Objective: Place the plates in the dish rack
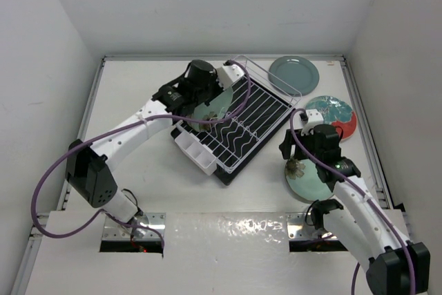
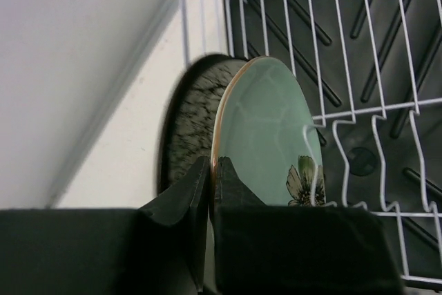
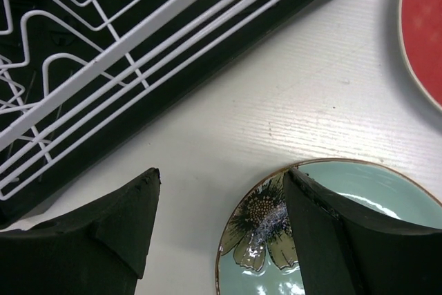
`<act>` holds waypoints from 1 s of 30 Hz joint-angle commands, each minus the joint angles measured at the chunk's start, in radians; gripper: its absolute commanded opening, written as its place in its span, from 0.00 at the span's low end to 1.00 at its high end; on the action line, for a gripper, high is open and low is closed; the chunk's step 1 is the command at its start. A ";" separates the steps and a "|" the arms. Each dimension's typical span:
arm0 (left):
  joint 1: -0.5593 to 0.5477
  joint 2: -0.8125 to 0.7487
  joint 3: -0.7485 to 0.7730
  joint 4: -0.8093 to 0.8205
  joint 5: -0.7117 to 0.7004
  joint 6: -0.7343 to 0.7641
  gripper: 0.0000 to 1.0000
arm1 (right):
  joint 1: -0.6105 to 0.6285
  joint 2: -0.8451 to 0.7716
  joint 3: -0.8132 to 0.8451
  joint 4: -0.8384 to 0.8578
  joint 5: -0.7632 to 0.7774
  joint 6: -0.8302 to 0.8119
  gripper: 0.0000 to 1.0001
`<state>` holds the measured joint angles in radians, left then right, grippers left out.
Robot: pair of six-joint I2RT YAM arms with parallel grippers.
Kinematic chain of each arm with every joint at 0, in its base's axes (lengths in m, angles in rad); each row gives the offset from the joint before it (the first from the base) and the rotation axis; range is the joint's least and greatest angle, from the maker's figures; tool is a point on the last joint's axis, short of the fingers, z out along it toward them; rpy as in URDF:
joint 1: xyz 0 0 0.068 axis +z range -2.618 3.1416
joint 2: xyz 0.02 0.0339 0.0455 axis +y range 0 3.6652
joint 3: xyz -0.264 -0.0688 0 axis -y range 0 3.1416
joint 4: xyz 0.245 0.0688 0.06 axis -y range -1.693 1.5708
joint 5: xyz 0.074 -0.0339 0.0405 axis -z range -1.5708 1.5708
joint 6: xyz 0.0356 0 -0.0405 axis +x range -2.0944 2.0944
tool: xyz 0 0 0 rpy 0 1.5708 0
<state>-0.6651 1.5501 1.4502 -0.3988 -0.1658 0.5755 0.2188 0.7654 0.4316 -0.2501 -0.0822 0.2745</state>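
Observation:
The white wire dish rack (image 1: 252, 119) on its black tray sits mid-table. My left gripper (image 2: 212, 167) is shut on the rim of a pale green plate with a dark flower (image 2: 266, 129), holding it on edge among the rack's wires (image 2: 359, 112). A dark speckled plate (image 2: 190, 122) stands just behind it. From above, that held plate (image 1: 218, 107) shows under the left gripper (image 1: 207, 101). My right gripper (image 3: 221, 177) is open, low over the rim of a second pale green flower plate (image 3: 266, 243) lying flat (image 1: 307, 181); one finger is over the plate, the other over bare table.
A grey-teal plate (image 1: 293, 74) lies at the far right of the table. A red plate with teal flowers (image 1: 335, 117) lies right of the rack, its edge in the right wrist view (image 3: 425, 32). The white cutlery box (image 1: 195, 146) hangs at the rack's near-left end.

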 commanded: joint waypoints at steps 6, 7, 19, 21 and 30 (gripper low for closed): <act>0.047 -0.021 -0.082 0.097 0.045 -0.161 0.00 | 0.007 0.012 0.015 -0.028 0.125 0.112 0.73; 0.047 -0.019 -0.079 0.094 0.042 -0.160 0.02 | 0.005 0.012 0.015 -0.029 0.143 0.127 0.73; 0.050 0.042 0.102 -0.009 0.055 -0.060 0.53 | -0.169 0.218 0.202 -0.308 0.300 0.338 0.84; 0.048 0.077 0.209 -0.056 0.097 -0.046 0.55 | -0.278 0.230 0.216 -0.305 0.244 0.336 0.84; 0.048 0.111 0.491 -0.162 0.256 -0.123 0.56 | -0.883 0.320 0.136 -0.311 -0.094 0.250 0.85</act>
<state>-0.6205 1.6600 1.8454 -0.5148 0.0109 0.4858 -0.5980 1.0431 0.5995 -0.5156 -0.0654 0.5461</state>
